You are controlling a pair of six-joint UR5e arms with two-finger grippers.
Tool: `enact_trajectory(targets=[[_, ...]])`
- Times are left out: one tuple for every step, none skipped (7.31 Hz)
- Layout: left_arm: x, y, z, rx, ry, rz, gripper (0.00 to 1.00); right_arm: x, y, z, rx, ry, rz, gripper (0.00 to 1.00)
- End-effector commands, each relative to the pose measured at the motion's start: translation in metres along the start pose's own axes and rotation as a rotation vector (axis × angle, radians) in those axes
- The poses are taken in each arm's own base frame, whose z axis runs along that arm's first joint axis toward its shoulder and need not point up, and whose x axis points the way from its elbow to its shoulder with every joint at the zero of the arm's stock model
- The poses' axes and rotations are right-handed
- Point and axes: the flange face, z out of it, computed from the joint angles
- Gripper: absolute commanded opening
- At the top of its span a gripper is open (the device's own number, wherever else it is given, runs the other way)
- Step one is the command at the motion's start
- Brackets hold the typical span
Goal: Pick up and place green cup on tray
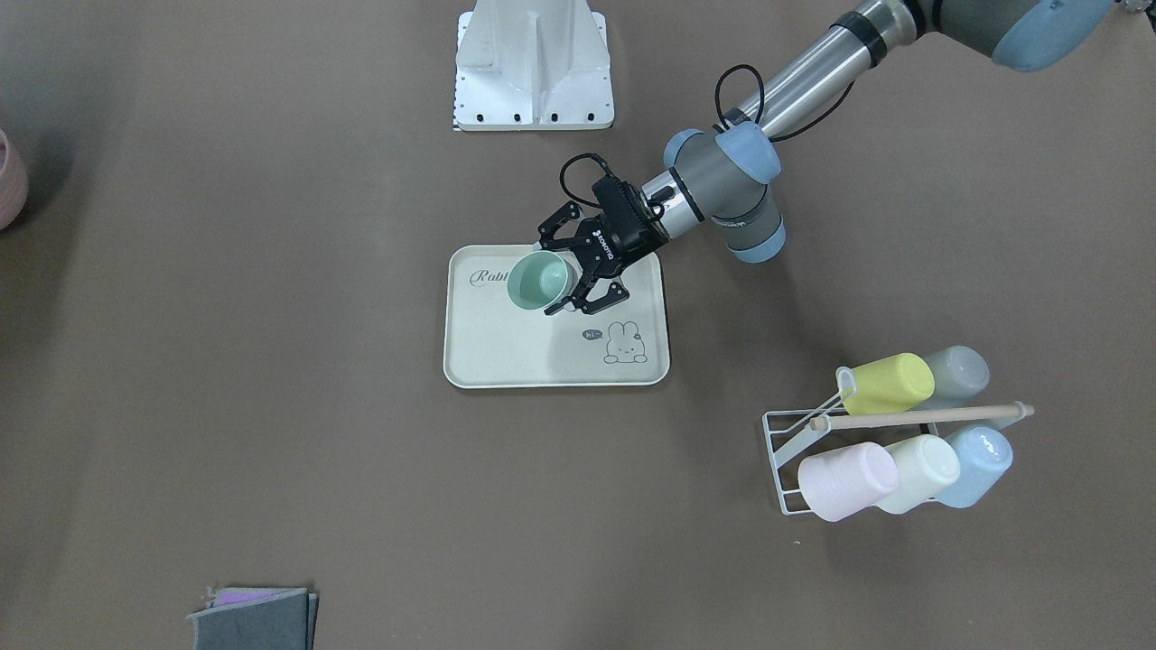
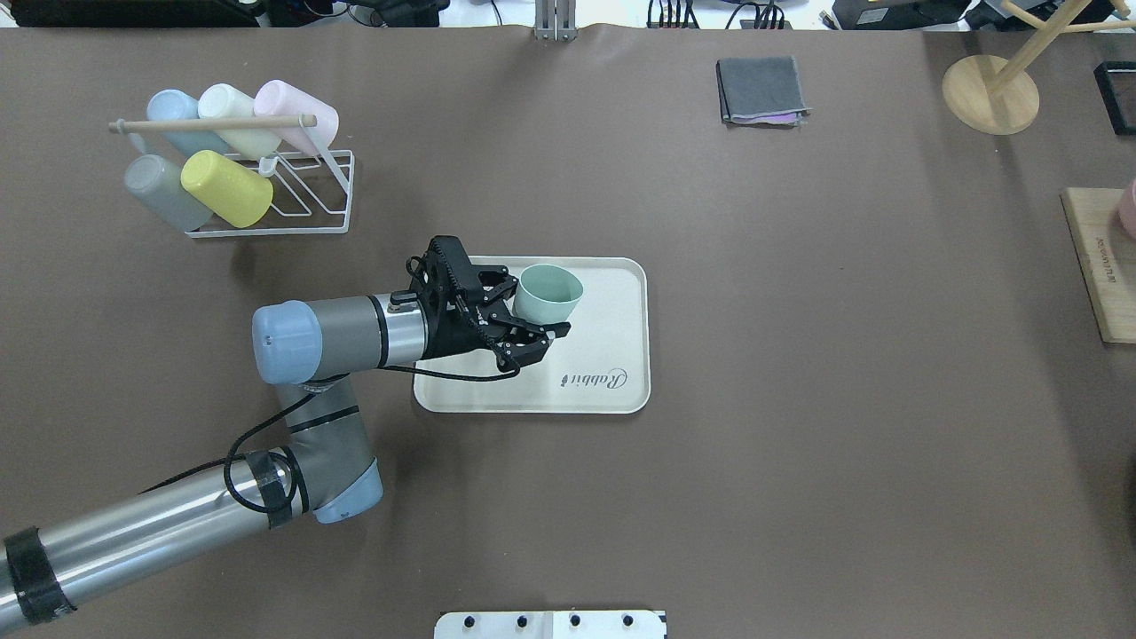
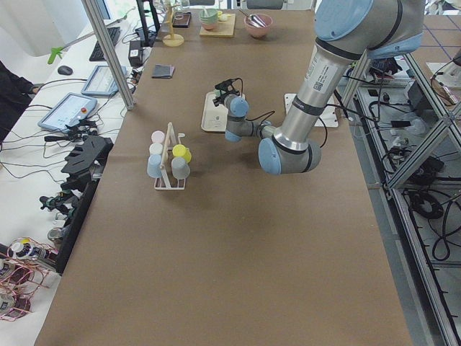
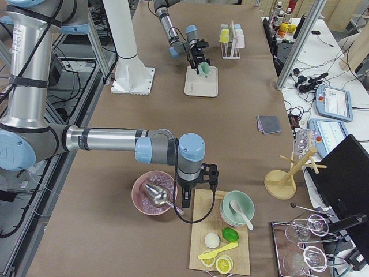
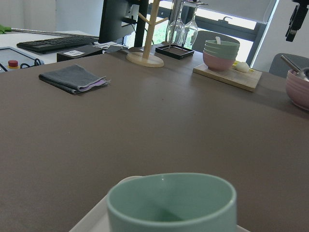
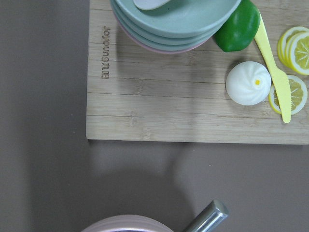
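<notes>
The green cup (image 1: 539,280) is held above the cream tray (image 1: 542,361), near the "Rabbit" script. My left gripper (image 1: 548,276) lies level over the tray, its fingers spread on either side of the cup, with the jaws closed on it. The overhead view shows the same cup (image 2: 548,295), tray (image 2: 612,302) and left gripper (image 2: 536,308). The left wrist view shows the cup's rim (image 5: 171,203) close at the bottom, with no fingers in view. My right gripper (image 4: 187,199) shows only in the exterior right view, far off over a cutting board's edge; it is open.
A white wire rack (image 2: 266,213) with several pastel cups stands to the robot's left of the tray. A folded grey cloth (image 2: 761,89) and a wooden stand (image 2: 990,93) lie at the far side. A wooden cutting board (image 2: 1100,266) and a pink bowl (image 4: 153,193) are at the right end.
</notes>
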Motion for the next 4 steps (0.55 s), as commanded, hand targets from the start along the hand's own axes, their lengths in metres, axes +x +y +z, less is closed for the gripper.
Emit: enact_trajectory(targets=[[0.0099,0.0082,0.0058,-0.012,0.014,0.020,0.02,-0.0020,-0.0041,-0.0029,0.008,-0.001,-0.005,1.00],[0.0126,0.0116,0.0072,-0.016,0.015,0.023,0.04,-0.0029,-0.0050,-0.0036,0.010,-0.006,-0.005,1.00],[0.0084,0.0164,0.0092,-0.027,0.007,0.086,0.05,-0.0034,-0.0061,-0.0049,0.015,0.000,-0.009,1.00],[0.0074,0.0182,0.0101,-0.031,0.006,0.122,0.05,-0.0038,-0.0061,-0.0049,0.015,-0.004,-0.009,1.00]])
